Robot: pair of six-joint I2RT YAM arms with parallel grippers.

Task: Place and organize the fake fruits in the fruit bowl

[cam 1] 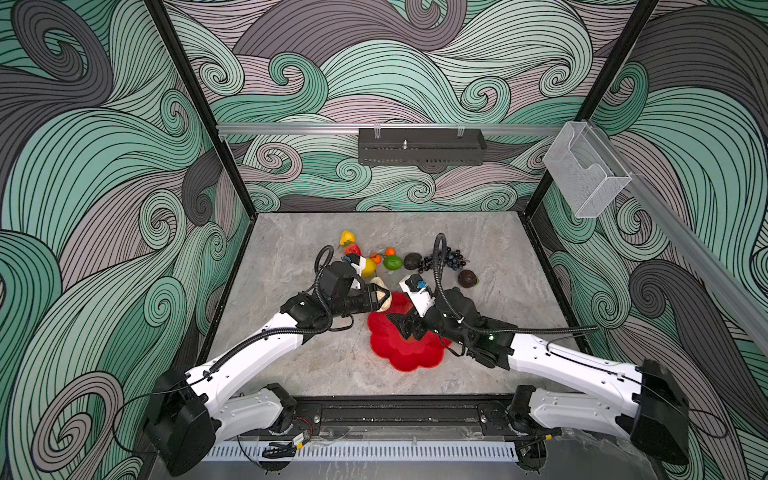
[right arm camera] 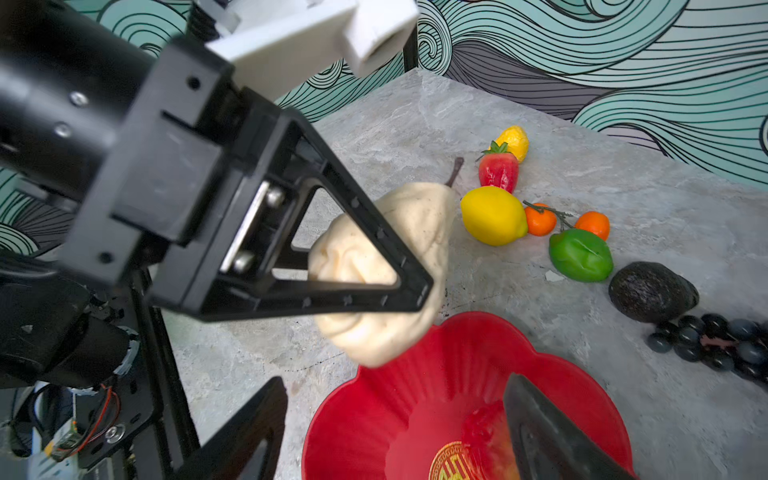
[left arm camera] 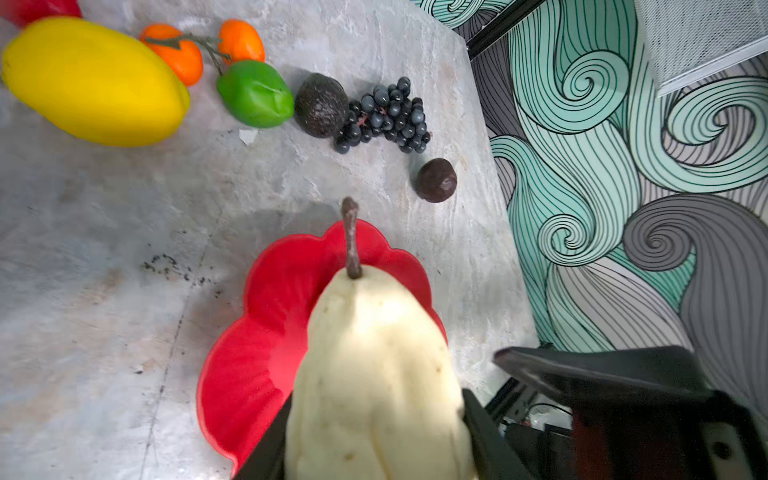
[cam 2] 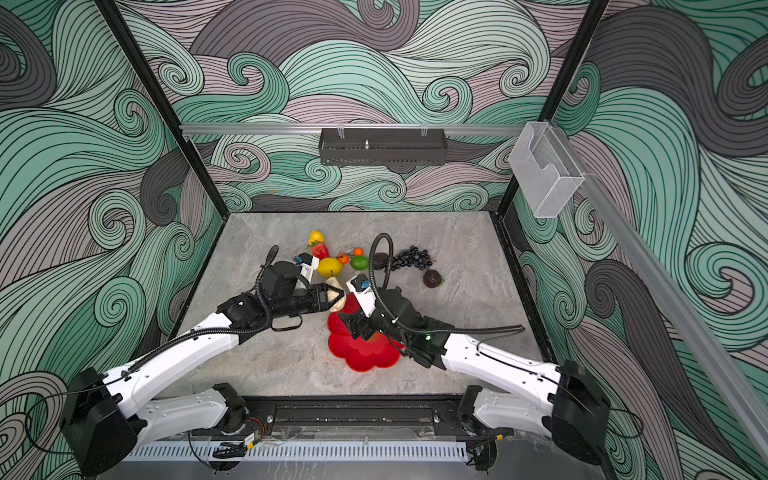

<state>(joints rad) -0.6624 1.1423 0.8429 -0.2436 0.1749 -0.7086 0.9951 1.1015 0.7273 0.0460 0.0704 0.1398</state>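
left jaws: pear (left arm camera: 374, 374) | fruit bowl (right arm camera: 457, 357): gold emblem (right arm camera: 451, 462), lettering illegible

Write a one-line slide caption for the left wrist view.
Left gripper grips a pale beige plastic pear above the edge of the glossy red scalloped bowl.

Worktop (cam 1: 332, 374): grey stone-look slab, matt, veined, a few dark specks.
Bowl (right arm camera: 457, 361): red plastic, high gloss, fluted inner wall.
Pear (left arm camera: 374, 374): pale cream, matt, creased and faintly speckled; stem rough, brown.
Lemon (left arm camera: 91, 83): smooth yellow plastic, soft sheen.
Lime (left arm camera: 253, 93): glossy green, one crease.
Oranges (left arm camera: 178, 56): smooth, shiny.
Strawberry (right arm camera: 498, 170): wet-look gloss.
Avocado (left arm camera: 321, 104): dark, pebbled, matt.
Grapes (left arm camera: 386, 114): dark smooth beads, dull shine.
Brown ball (left arm camera: 436, 180): wrinkled, matt.
Left gripper (cam 1: 385, 300): matt black plastic fingers (right arm camera: 361, 300), bright metal screw heads (right arm camera: 274, 197).
Arm links (cam 1: 257, 357): smooth white plastic shells.
Rail (cam 1: 291, 128): brushed aluminium.
Tray (cam 1: 419, 145): black perforated metal, matt.
Holder (cam 1: 582, 174): white metal mesh.
Walls (cam 1: 83, 166): printed swirl pattern, flat matt.
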